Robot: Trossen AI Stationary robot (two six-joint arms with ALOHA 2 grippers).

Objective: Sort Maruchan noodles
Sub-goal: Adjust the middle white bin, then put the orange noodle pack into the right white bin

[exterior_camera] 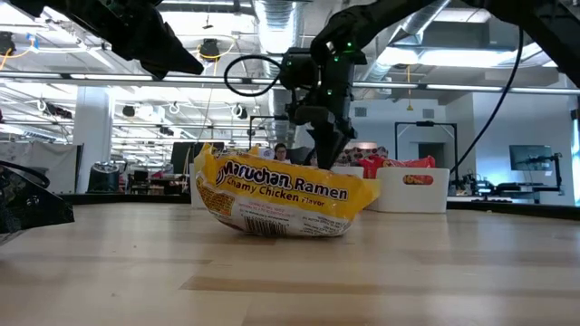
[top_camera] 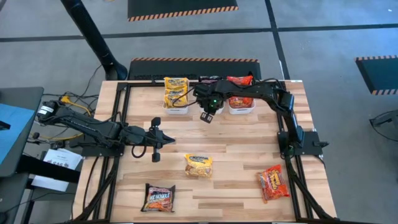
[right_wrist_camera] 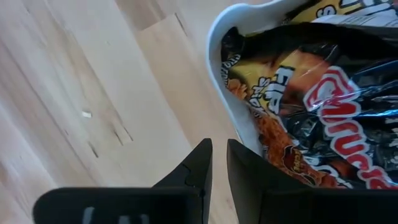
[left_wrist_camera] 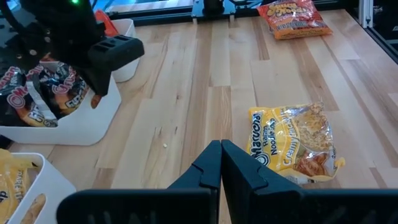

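Black right gripper, jaws slightly apart, seemingly empty, hovers beside middle bin.

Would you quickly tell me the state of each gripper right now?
Left gripper: closed, holding nothing.
Right gripper: slightly open, empty, by the middle bin.
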